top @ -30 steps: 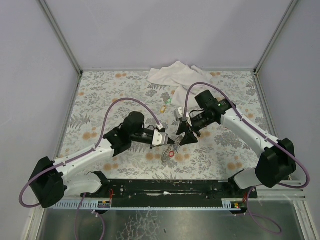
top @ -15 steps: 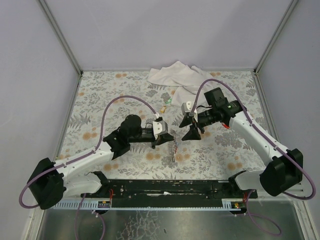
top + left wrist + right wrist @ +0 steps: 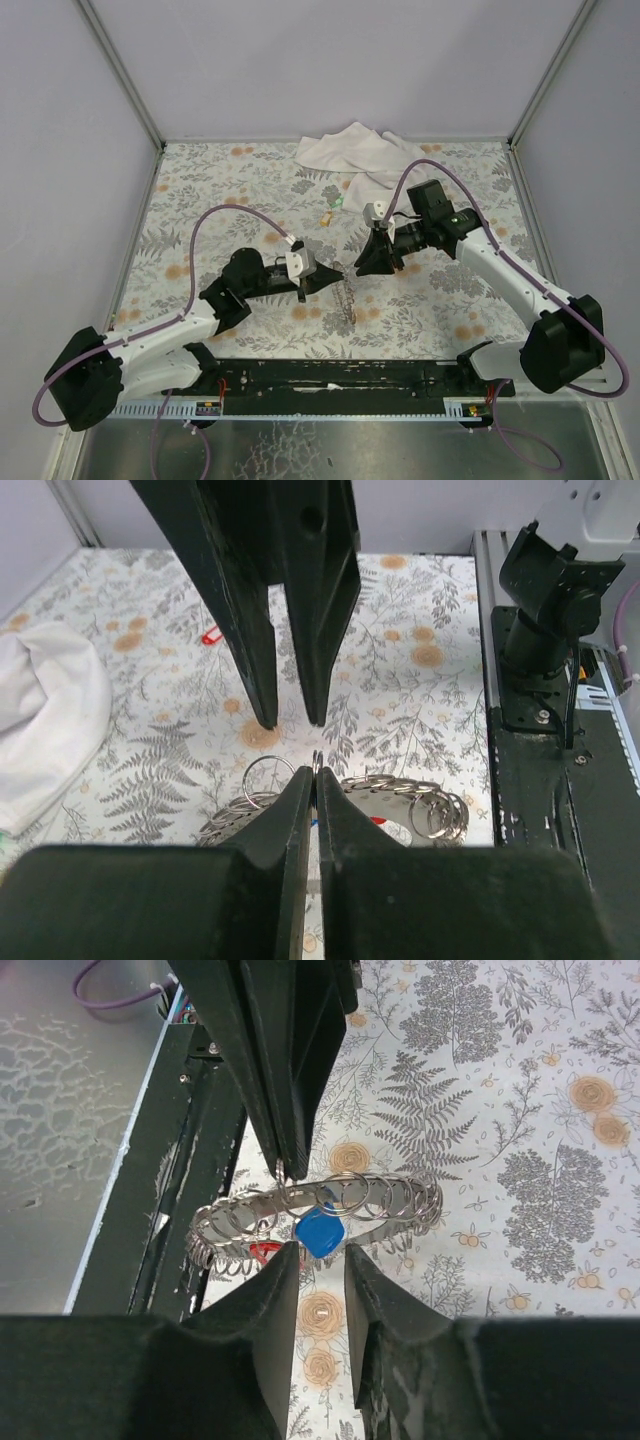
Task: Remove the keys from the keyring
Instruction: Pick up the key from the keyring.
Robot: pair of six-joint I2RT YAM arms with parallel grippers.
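Here, a flowery surface has a white cloth at its far edge, well apart from the grippers in the middle. The left gripper has its jaws pressed together, pinching a loop of the keyring, and the right gripper faces it with its jaws a little apart and nothing between them. The keyring curves well above the surface, and a blue key and a red key sit on it, right by the right jaws' tips.
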